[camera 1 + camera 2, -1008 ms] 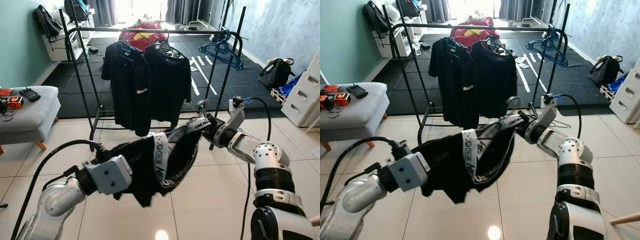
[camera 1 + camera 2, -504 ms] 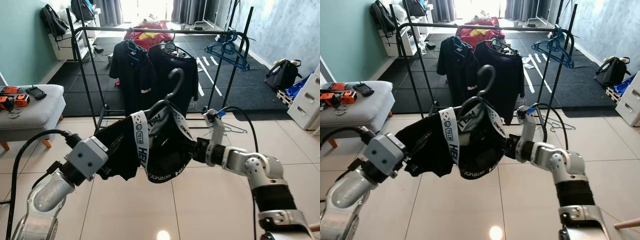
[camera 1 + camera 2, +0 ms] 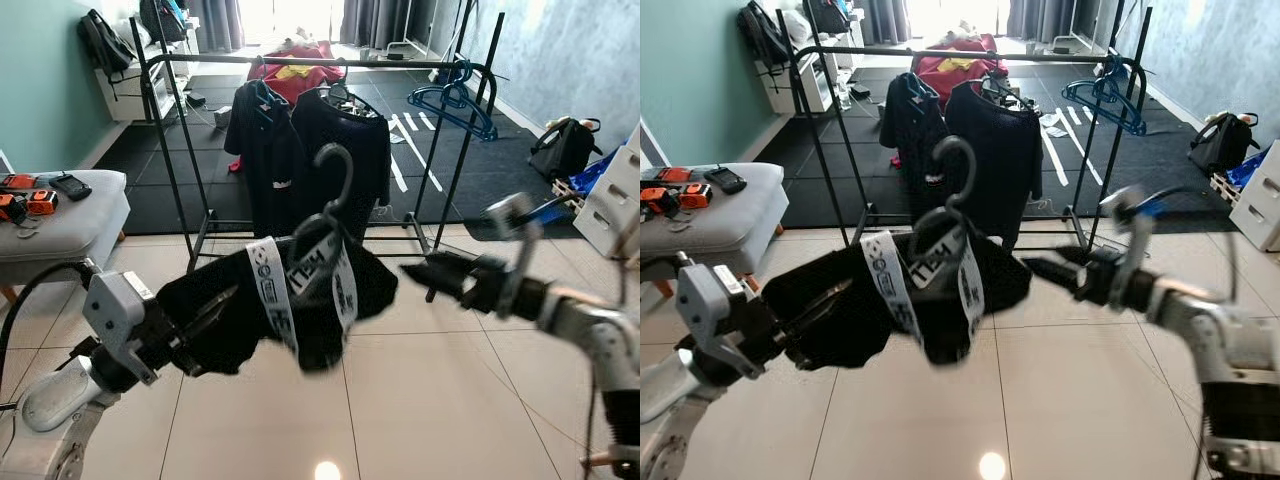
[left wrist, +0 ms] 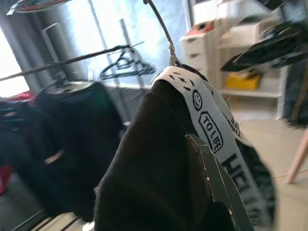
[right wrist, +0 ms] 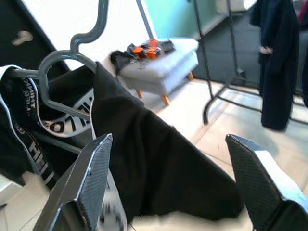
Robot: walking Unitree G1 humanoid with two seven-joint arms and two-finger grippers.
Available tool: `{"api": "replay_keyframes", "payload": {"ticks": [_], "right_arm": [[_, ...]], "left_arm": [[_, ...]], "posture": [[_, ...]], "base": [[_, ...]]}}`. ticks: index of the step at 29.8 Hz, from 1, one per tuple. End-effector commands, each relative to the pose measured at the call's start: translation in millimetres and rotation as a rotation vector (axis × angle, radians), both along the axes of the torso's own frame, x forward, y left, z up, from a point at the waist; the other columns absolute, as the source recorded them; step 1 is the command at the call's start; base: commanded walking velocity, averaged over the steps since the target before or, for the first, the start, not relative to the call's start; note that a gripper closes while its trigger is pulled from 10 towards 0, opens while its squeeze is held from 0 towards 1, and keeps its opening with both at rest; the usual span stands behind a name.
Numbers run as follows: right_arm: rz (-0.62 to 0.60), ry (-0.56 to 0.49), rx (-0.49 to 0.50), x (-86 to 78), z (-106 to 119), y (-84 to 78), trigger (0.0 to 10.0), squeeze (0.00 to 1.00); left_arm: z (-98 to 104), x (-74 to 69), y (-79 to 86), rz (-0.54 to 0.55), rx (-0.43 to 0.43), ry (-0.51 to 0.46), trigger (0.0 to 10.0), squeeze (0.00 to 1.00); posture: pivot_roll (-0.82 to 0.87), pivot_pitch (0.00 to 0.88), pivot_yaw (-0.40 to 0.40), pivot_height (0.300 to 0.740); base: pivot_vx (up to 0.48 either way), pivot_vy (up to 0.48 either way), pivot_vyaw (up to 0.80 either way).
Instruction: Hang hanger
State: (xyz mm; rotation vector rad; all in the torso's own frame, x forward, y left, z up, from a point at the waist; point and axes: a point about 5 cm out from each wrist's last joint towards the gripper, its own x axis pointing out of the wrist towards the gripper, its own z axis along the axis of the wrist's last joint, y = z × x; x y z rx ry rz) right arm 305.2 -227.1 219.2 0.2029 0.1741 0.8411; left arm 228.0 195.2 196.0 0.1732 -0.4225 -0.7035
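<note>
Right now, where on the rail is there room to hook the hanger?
Free stretch of rail: between the two hung black shirts and the blue hangers. The middle is crowded with the shirts. Left gripper holds the shirted hanger; right gripper is open beside it.

I am counting one black metal clothes rack (image 3: 310, 62) at the frame's top, two black shirts (image 3: 340, 160) hanging on it, a few blue plastic hangers (image 3: 445, 100), one grey padded stool (image 3: 55, 225).

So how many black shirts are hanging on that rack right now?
2. One black shirt hangs toward the rack's left, the other right beside it, near the middle. A third dark garment is off the rack, held up on a hanger at the left tool.
</note>
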Motion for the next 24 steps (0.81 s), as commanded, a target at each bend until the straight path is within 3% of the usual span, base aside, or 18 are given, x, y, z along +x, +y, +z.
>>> {"api": "replay_keyframes", "payload": {"ticks": [1,3,4,5,6,7,9,10,12,14,24], "right_arm": [[0.019,-0.111,-0.005,-5.6,19,-9.0,10.0,1.00],[0.059,-0.188,-0.024,-9.8,33,-11.2,10.0,1.00],[0.095,-0.204,-0.045,-11.8,36,-8.8,10.0,0.87],[0.095,-0.204,-0.045,-11.8,36,-8.8,10.0,0.87],[0.134,-0.211,-0.068,-14.0,36,-5.3,10.0,0.00],[0.134,-0.211,-0.068,-14.0,36,-5.3,10.0,0.00],[0.303,-0.187,-0.084,-26.4,32,3.2,10.0,0.00],[0.303,-0.187,-0.084,-26.4,32,3.2,10.0,0.00],[0.446,-0.163,-0.053,-38.8,34,6.8,10.0,0.00],[0.511,-0.156,-0.026,-44.6,37,7.2,10.0,0.00],[0.620,-0.095,-0.043,-48.1,28,6.5,10.0,0.00]], "left_arm": [[4,-6.2,3.1,-0.058,-0.003,0.021,10.0,0.00],[7,-8.9,6.3,-0.094,0.001,0.032,10.0,0.00],[9,-10.3,6.0,-0.119,0.002,0.034,10.0,0.00],[9,-10.3,6.0,-0.119,0.002,0.034,10.0,0.00],[11,-11.6,4.9,-0.144,-0.001,0.036,10.0,0.00],[11,-11.6,4.9,-0.144,-0.001,0.036,10.0,0.00],[13,-17.8,-3.2,-0.248,0.012,0.062,10.0,0.00],[13,-17.8,-3.2,-0.248,0.012,0.062,10.0,0.00],[15,-23.9,-10.5,-0.334,0.023,0.088,10.0,0.00],[17,-26.2,-13.5,-0.367,0.024,0.092,10.0,0.00],[30,-32.6,-24.0,-0.488,0.013,0.089,10.0,0.00]], "posture": [[-0.07,0.015,0.002,0.740],[-0.08,0.015,0.003,0.740],[-0.08,0.015,0.003,0.740],[-0.08,0.015,0.003,0.740],[-0.08,0.014,0.003,0.740],[-0.08,0.014,0.003,0.740],[-0.07,0.016,-0.004,0.740],[-0.07,0.016,-0.004,0.740],[-0.07,0.016,-0.008,0.740],[-0.07,0.018,-0.009,0.740],[-0.07,0.020,-0.013,0.740]], "base": [[0.000,0.000,0.00],[0.000,0.000,0.00],[0.000,0.000,0.00],[0.000,0.000,0.00],[0.000,0.000,0.00],[0.000,0.000,0.00],[0.000,0.000,0.00],[0.000,0.000,0.00],[0.000,0.000,0.00],[0.000,0.000,0.00],[0.000,0.000,0.00]]}}
